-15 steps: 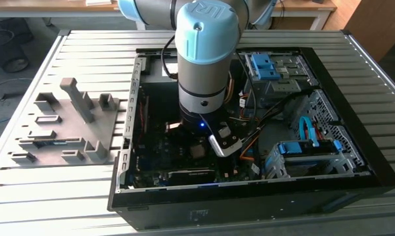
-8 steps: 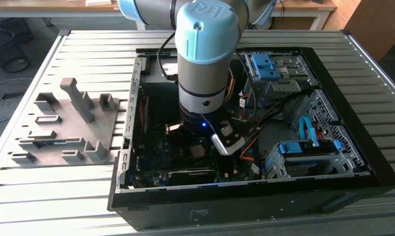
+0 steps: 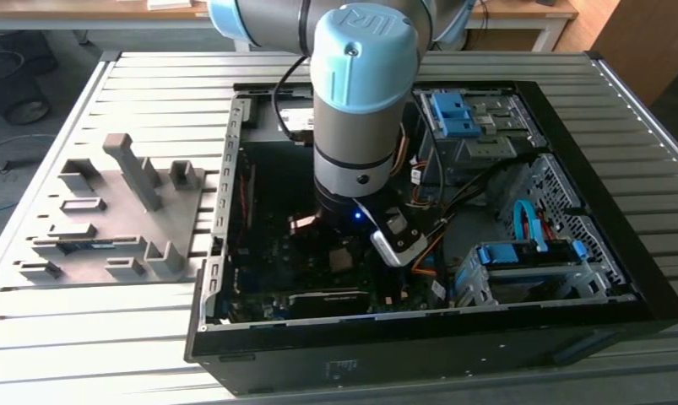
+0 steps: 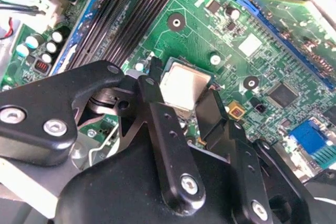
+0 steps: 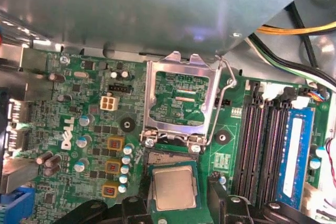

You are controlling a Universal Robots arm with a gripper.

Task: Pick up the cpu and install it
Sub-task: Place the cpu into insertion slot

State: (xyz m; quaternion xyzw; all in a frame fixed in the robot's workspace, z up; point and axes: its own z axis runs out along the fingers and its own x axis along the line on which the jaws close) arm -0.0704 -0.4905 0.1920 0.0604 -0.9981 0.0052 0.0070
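Gripper (image 4: 180,98) part open around the cpu (image 5: 173,187) — low over motherboard (image 5: 79,93), socket frame (image 5: 181,62) raised open

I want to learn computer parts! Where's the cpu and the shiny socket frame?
cpu (image 5: 174,187), first wrist view, middle of its metal top.
shiny socket frame (image 5: 184,65), first wrist view, the bar farthest from the cpu.

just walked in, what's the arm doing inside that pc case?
The arm is down inside the open PC case. Its gripper is part open with the cpu between its fingers, low over the motherboard at the socket, whose metal frame is flipped open. I can't tell whether the chip is seated yet.
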